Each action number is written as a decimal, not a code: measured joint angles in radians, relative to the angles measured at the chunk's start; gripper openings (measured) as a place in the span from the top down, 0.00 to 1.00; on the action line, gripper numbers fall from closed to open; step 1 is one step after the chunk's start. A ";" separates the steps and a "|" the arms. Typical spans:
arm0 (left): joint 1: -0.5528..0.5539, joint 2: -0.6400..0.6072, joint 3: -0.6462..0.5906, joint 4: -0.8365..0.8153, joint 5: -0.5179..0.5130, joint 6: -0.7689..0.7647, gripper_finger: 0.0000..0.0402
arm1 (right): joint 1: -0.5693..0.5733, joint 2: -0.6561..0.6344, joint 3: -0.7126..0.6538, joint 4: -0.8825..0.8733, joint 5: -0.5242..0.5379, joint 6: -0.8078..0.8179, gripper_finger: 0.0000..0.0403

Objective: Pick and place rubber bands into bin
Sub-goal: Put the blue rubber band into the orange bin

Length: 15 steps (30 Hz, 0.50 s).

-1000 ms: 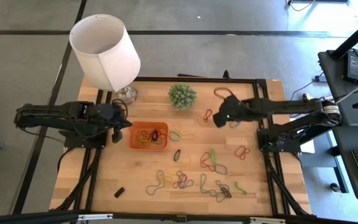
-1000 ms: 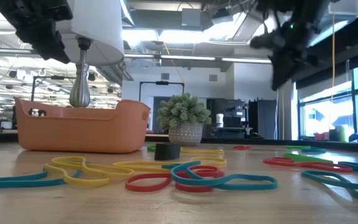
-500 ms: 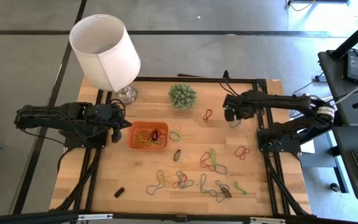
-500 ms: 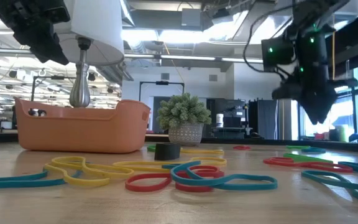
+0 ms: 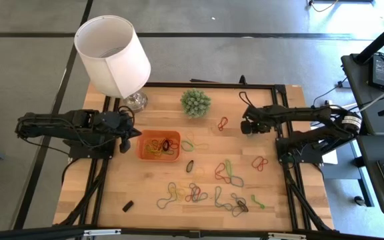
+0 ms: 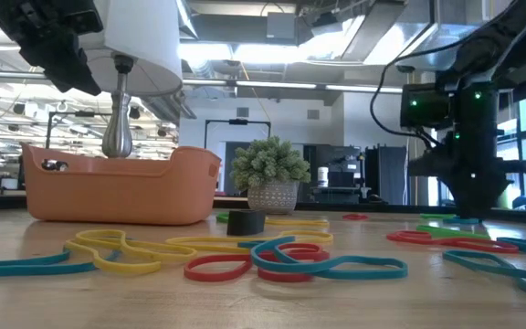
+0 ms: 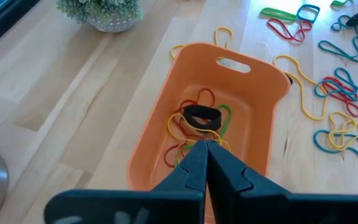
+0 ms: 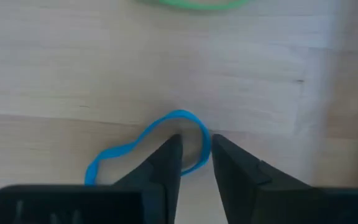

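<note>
High view: over the last second the right gripper (image 5: 244,125) has pulled back from mid-table, turned downward and lowered toward the wood at the right rear of the table, beside a red rubber band (image 5: 223,123). The left gripper (image 5: 133,133) has not moved; it waits at the left end of the orange bin (image 5: 159,145), which already holds several bands. Most rubber bands (image 5: 199,194) are spread over the front half of the table. Judgement: the right arm has gone from travel into a fresh pick.

Low view: the right gripper (image 6: 471,206) now hangs low with its tips close to the tabletop, where a second ago it was well above it. The bin (image 6: 117,187) stands at the left with bands lying loose in the foreground.

Left wrist view: the left gripper (image 7: 205,147) has its fingers pressed together, holding nothing, poised over the bin (image 7: 253,84).

Right wrist view: the right gripper (image 8: 195,146) has its fingers a small gap apart, straddling one end of a blue rubber band (image 8: 146,149) lying flat on the wood. The band is not yet clamped.
</note>
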 joint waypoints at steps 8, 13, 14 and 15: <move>0.000 0.000 0.000 0.000 0.000 0.000 1.00 | 0.056 0.004 -0.002 0.005 0.036 -0.014 0.98; 0.000 0.003 0.000 -0.001 0.000 0.000 0.99 | 0.113 0.010 0.061 0.004 0.034 -0.009 0.99; 0.000 0.003 0.000 0.000 0.000 0.000 1.00 | 0.127 0.007 0.085 0.007 0.035 -0.010 0.99; 0.000 0.003 0.000 -0.001 0.000 0.000 1.00 | 0.141 0.006 0.106 0.003 0.035 -0.014 0.99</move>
